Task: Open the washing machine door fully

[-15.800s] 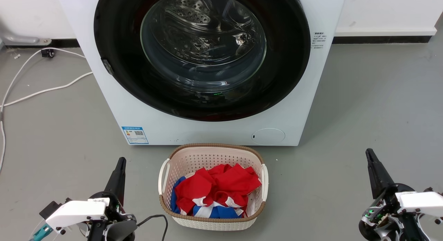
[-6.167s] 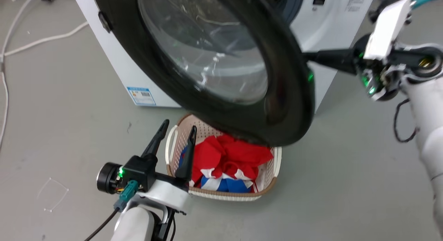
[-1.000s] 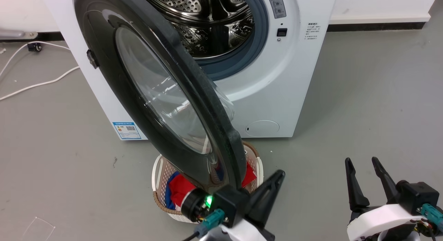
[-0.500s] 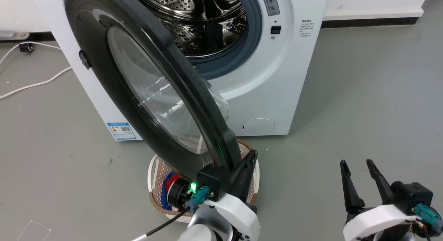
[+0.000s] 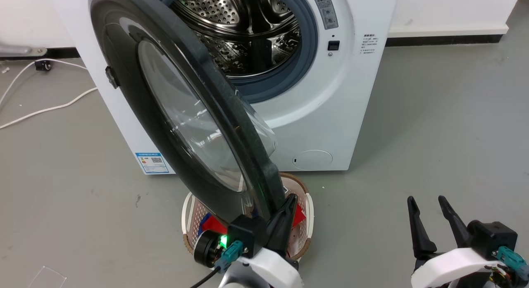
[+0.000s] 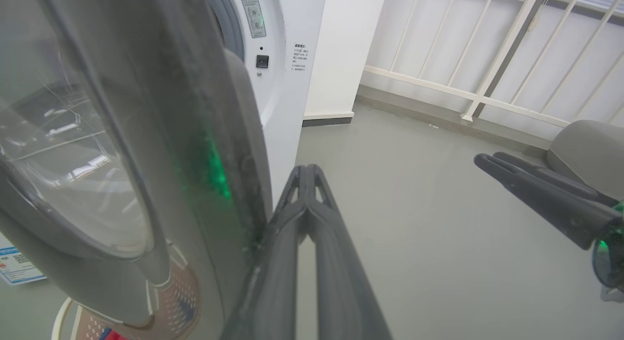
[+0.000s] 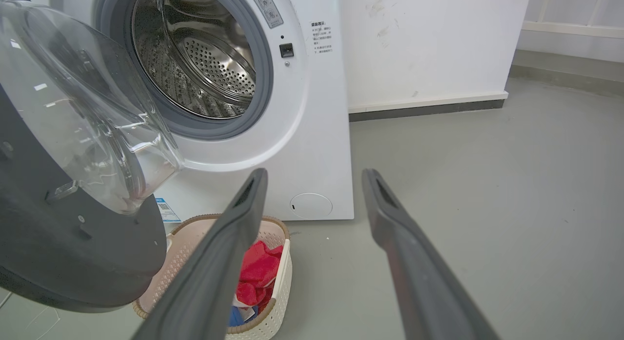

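The washing machine door (image 5: pixel 124 60) stands swung out from the white machine (image 5: pixel 330 114), hinged at its left and seen nearly edge-on, with its clear glass bowl (image 5: pixel 190 122) bulging toward the drum. Its black rim (image 6: pixel 195 135) and its inner side (image 7: pixel 73 252) also show in the wrist views. My left gripper (image 5: pixel 291 198) is shut with nothing between its fingers. It sits at the door's lower free edge, on the inner side, and its left finger (image 6: pixel 278 242) lies against the rim. My right gripper (image 5: pixel 427 201) stands open at the lower right, apart from the door and over bare floor.
The steel drum opening (image 5: pixel 248 32) with its grey rubber ring is uncovered. A cream basket (image 5: pixel 310 209) of red and blue clothes sits on the floor under the door's lower edge. White cables (image 5: pixel 41 110) lie on the floor at the left. Grey floor stretches to the right.
My left gripper's finger has swung in from a wide stance and now lies by the door's lower edge. The right gripper has stayed put. The camera has shifted slightly.
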You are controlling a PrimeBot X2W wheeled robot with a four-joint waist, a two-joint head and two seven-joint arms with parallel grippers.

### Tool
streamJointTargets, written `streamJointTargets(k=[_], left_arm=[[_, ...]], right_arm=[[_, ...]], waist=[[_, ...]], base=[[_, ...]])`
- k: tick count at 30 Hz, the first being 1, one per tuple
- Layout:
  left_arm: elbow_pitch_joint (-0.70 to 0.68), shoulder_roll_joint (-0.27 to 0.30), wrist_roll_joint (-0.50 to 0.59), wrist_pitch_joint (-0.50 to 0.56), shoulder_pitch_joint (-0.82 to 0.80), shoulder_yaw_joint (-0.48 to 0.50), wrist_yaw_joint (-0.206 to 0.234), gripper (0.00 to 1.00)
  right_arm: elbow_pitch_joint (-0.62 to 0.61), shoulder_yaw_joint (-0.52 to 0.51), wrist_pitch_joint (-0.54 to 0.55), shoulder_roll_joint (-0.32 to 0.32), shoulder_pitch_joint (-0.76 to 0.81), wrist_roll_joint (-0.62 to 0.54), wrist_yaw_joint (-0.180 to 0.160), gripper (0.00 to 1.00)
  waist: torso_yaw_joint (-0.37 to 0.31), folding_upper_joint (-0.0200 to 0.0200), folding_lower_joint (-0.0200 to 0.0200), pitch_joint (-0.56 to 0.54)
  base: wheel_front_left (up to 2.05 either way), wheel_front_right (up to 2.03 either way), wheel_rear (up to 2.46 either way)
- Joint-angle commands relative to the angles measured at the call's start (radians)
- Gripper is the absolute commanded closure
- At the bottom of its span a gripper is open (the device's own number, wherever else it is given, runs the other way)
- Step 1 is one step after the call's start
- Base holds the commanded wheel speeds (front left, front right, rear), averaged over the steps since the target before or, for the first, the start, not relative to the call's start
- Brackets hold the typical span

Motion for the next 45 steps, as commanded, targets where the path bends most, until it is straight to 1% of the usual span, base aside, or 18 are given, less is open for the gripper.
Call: streamJointTargets(k=[1,7,13,22,25,30,38,45], left_arm=[[-0.008,0.028,0.001,-0.007,0.009,0.026,0.022,1.00],[-0.076,0.055,0.000,0.015,0.056,0.027,0.048,1.00],[-0.099,0.088,0.004,0.062,0.070,0.038,0.081,1.00],[-0.176,0.119,0.040,0.076,0.085,0.020,0.106,1.00],[-0.216,0.121,0.052,0.076,0.103,0.010,0.120,1.00],[-0.280,0.141,0.067,0.074,0.131,0.015,0.150,1.00],[-0.373,0.160,0.063,0.047,0.177,0.062,0.207,1.00],[-0.420,0.182,0.028,0.011,0.215,0.157,0.260,1.00]], right_arm=[[0.000,-0.002,0.003,0.001,0.015,0.006,0.000,0.00],[-0.011,-0.013,0.008,0.002,0.022,0.008,0.000,0.00],[-0.009,-0.008,0.009,0.001,0.012,0.020,0.000,0.00],[-0.007,-0.012,0.009,0.001,0.021,0.025,0.000,0.00],[-0.008,-0.014,0.012,0.002,0.022,0.025,0.000,0.00],[-0.012,-0.024,0.009,0.001,0.017,0.016,0.000,0.00],[-0.021,-0.067,0.004,0.001,0.024,0.009,0.000,0.00],[-0.035,-0.095,0.012,0.001,0.027,0.000,0.000,0.00]], waist=[[0.004,-0.0001,0.0000,-0.004],[0.028,-0.0001,0.0000,-0.002],[0.049,-0.0001,0.0000,0.006],[0.068,-0.0001,0.0000,0.009],[0.084,-0.0001,0.0000,0.017],[0.121,-0.0001,0.0000,0.027],[0.207,-0.0001,0.0000,0.032],[0.271,-0.0001,0.0000,0.029]], base=[[0.00,0.00,0.00],[0.00,0.00,0.00],[0.00,0.00,0.00],[0.00,0.00,0.00],[0.00,0.00,0.00],[0.00,0.00,0.00],[0.00,0.00,0.00],[0.00,0.00,0.00]])
